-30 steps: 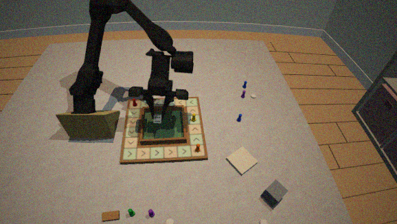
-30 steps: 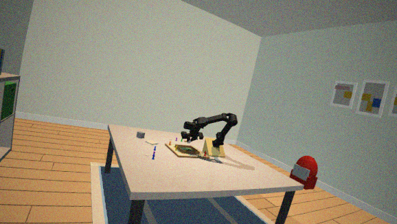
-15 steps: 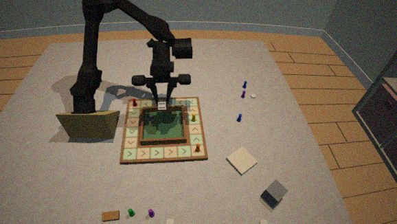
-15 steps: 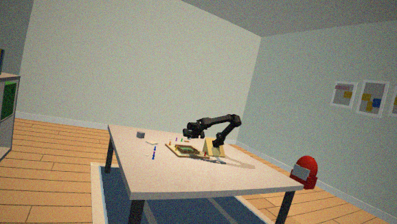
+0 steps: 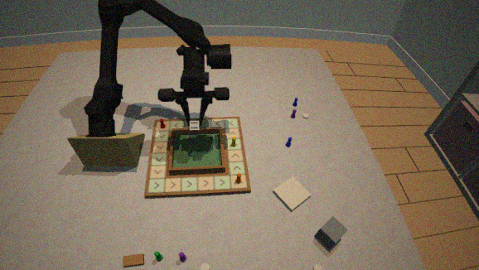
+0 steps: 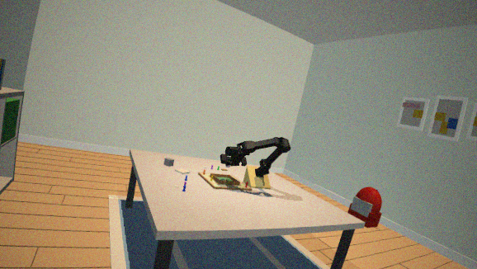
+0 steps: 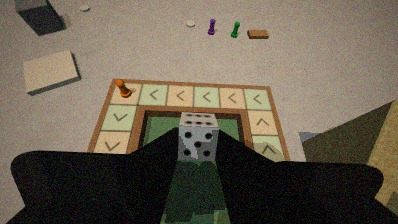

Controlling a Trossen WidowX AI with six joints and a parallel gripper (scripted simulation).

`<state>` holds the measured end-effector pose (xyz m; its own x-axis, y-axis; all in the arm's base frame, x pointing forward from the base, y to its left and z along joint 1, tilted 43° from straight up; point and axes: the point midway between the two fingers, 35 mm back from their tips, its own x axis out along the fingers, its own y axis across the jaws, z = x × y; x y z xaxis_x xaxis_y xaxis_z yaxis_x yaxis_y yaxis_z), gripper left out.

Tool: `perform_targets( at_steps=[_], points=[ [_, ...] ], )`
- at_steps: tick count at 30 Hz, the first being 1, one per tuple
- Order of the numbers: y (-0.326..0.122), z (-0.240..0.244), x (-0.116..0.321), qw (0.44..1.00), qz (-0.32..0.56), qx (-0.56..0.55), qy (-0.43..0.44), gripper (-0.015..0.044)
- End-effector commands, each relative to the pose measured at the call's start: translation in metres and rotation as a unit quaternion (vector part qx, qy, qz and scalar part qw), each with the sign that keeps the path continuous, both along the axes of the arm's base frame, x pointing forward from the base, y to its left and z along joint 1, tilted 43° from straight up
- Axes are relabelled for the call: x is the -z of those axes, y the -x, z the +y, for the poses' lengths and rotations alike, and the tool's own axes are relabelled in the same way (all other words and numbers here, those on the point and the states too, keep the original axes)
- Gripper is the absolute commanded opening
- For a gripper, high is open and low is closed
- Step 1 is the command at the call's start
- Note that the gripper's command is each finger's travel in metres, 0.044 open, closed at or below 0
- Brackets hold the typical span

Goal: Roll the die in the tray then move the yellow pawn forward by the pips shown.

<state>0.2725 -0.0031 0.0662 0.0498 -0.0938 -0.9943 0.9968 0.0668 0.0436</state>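
My gripper [image 5: 194, 124] [image 7: 197, 134] is shut on the white die [image 5: 194, 125] [image 7: 198, 145] and holds it in the air near the back wall of the tray in the top view. In the wrist view the die shows five pips on the face toward the camera and six on the face beyond it. The green-floored tray [image 5: 198, 170] sits in the middle of the board [image 5: 199, 194] [image 7: 192, 84]. The yellow pawn [image 5: 234, 142] stands on the board's right column. The orange pawn [image 5: 239, 179] [image 7: 123, 89] stands on the near right corner square, the red pawn [image 5: 162, 123] on the far left corner square.
Two blue pawns [image 5: 295, 102] [image 5: 288, 142] and a purple pawn [image 5: 293, 113] stand right of the board. A beige slab [image 5: 292, 193] and a grey block [image 5: 331, 233] lie at the near right. A green pawn [image 5: 158, 256], another purple pawn [image 5: 182, 257] and a brown piece [image 5: 133, 260] are in front.
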Motion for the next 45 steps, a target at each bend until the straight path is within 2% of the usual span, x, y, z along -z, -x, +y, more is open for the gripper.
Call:
perform_targets(
  at_steps=[1, 7, 11, 16, 18, 21, 23, 25, 29, 31, 33, 36, 40, 45],
  points=[
    [0.000, 0.000, 0.000, 1.000, 0.000, 0.000, 0.000, 0.0053],
    [0.000, 0.000, 0.000, 1.000, 0.000, 0.000, 0.000, 0.0210],
    [-0.001, -0.025, -0.027, 1.000, 0.002, 0.002, 0.003, 0.0315],
    [0.000, -0.027, -0.027, 1.000, 0.007, 0.000, -0.005, 0.0440],
    [0.002, -0.024, -0.013, 0.997, 0.036, -0.013, -0.069, 0.0440],
    [0.005, -0.017, 0.010, 0.971, 0.065, -0.027, -0.229, 0.0440],
    [0.003, -0.014, 0.018, 0.940, 0.053, -0.024, -0.335, 0.0440],
    [-0.001, -0.015, 0.020, 0.916, 0.032, -0.017, -0.400, 0.0440],
    [-0.001, -0.015, 0.020, 0.913, 0.029, -0.015, -0.408, 0.0440],
    [0.002, -0.017, 0.022, 0.926, 0.045, -0.012, -0.375, 0.0440],
    [-0.002, -0.017, 0.022, 0.925, 0.034, -0.046, -0.375, 0.0387],
    [-0.020, -0.013, 0.021, 0.908, -0.016, -0.193, -0.371, 0.0309],
    [-0.045, -0.005, 0.020, 0.847, -0.086, -0.393, -0.349, 0.0204],
    [-0.076, 0.008, 0.019, 0.713, -0.171, -0.613, -0.295, 0.0200]
  ],
)
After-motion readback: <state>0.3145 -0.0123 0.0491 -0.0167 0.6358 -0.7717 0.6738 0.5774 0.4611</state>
